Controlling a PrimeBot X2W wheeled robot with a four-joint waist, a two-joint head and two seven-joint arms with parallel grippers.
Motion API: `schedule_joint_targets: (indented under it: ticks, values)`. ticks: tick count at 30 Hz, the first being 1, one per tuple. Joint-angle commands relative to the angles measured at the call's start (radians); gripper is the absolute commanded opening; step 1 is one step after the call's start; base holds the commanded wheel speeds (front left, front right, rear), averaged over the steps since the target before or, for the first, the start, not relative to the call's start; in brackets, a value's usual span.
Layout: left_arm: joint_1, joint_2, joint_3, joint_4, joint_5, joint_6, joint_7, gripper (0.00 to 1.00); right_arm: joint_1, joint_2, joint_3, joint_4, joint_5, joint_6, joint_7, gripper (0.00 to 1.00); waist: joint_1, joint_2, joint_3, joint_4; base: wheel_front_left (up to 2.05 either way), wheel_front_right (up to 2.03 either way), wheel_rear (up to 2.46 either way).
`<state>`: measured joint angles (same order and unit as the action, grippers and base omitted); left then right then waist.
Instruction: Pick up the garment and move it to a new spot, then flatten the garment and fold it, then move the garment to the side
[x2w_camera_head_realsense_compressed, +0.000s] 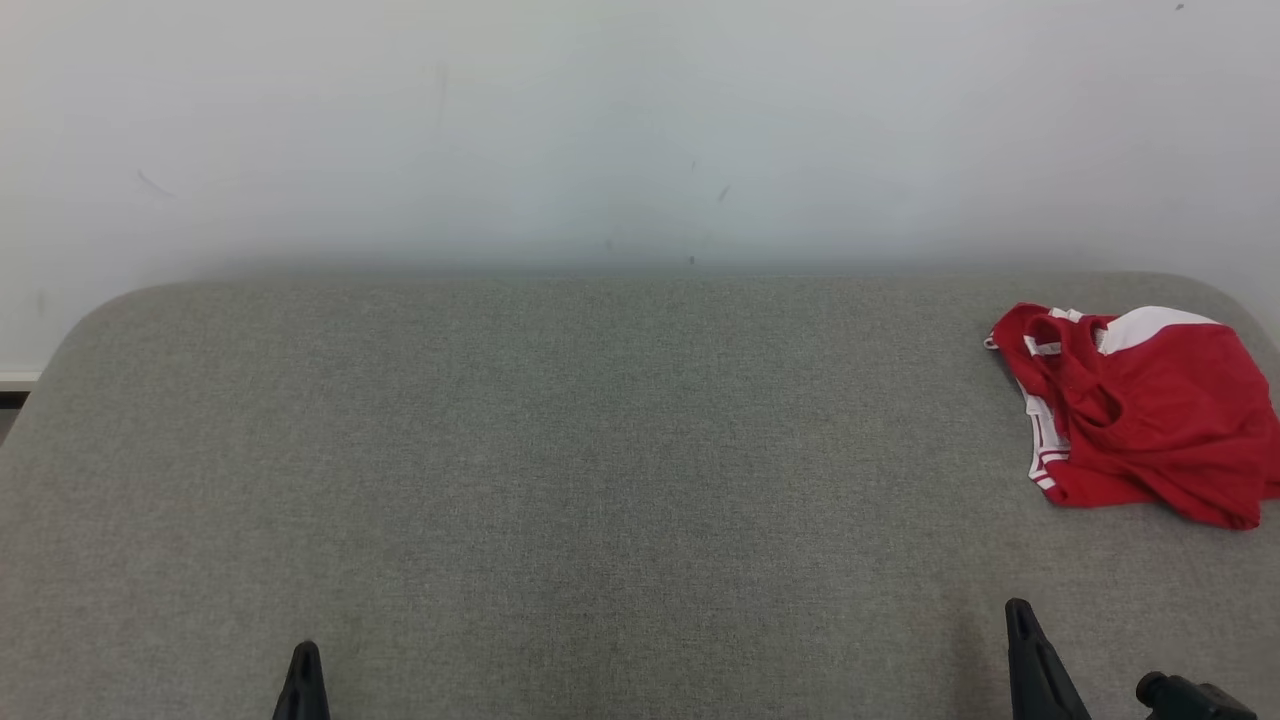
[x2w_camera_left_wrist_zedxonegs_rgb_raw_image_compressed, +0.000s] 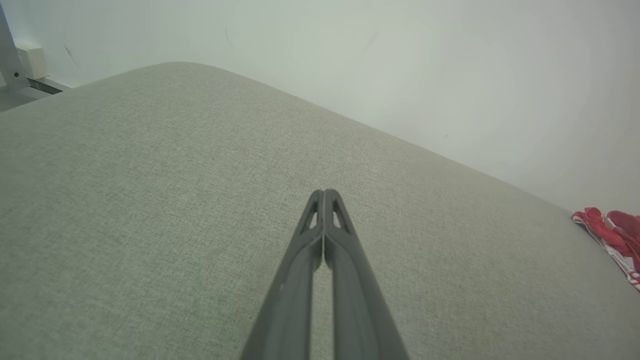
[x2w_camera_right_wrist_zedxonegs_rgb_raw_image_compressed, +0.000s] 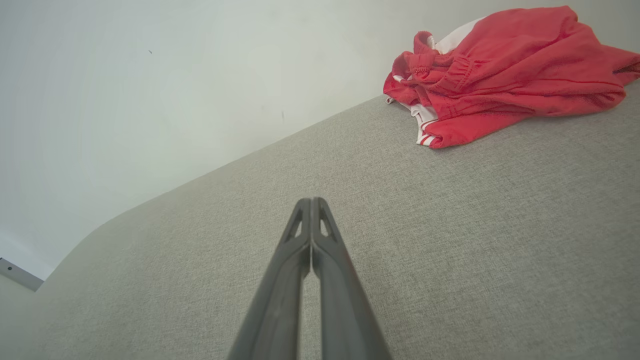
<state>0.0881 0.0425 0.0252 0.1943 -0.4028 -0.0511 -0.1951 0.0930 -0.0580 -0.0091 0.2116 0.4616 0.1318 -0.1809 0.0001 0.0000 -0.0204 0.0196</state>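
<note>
A crumpled red garment (x2w_camera_head_realsense_compressed: 1140, 410) with white trim lies bunched at the far right of the grey padded surface (x2w_camera_head_realsense_compressed: 600, 450). In the right wrist view the garment (x2w_camera_right_wrist_zedxonegs_rgb_raw_image_compressed: 505, 75) sits ahead and to the right of my right gripper (x2w_camera_right_wrist_zedxonegs_rgb_raw_image_compressed: 311, 201), whose fingers are pressed together with nothing between them. A sliver of the garment (x2w_camera_left_wrist_zedxonegs_rgb_raw_image_compressed: 612, 237) shows at the right edge of the left wrist view, far from my left gripper (x2w_camera_left_wrist_zedxonegs_rgb_raw_image_compressed: 324, 192), which is shut and empty. In the head view the left gripper (x2w_camera_head_realsense_compressed: 305, 650) and right gripper (x2w_camera_head_realsense_compressed: 1018, 608) both sit low near the front edge.
A pale wall (x2w_camera_head_realsense_compressed: 640, 130) runs along the back of the padded surface. The surface has rounded back corners. A white fitting (x2w_camera_left_wrist_zedxonegs_rgb_raw_image_compressed: 30, 65) stands beyond the surface's corner in the left wrist view.
</note>
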Motion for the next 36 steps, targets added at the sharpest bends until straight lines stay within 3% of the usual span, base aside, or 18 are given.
schedule_joint_targets:
  ticks: [1,14,36]
  values:
    - [-0.034,0.004,-0.003,-0.008,-0.045,-0.003,0.006,0.0,-0.031,-0.011,-0.007,-0.012,0.045,0.0,0.008,0.0,-0.0001,0.0,0.0,0.0,0.0,0.0,0.0]
    - [-0.078,0.005,-0.009,0.012,-0.278,-0.019,0.05,0.0,-0.062,-0.019,-0.035,-0.006,0.275,-0.001,0.066,0.0,-0.0001,0.0,0.003,-0.003,0.0,0.0,0.0]
    - [-0.134,0.007,-0.017,0.039,-0.568,-0.038,0.107,0.0,-0.1,-0.027,-0.074,0.001,0.556,-0.001,0.142,0.0,-0.0001,0.0,0.008,-0.007,0.0,0.0,0.0]
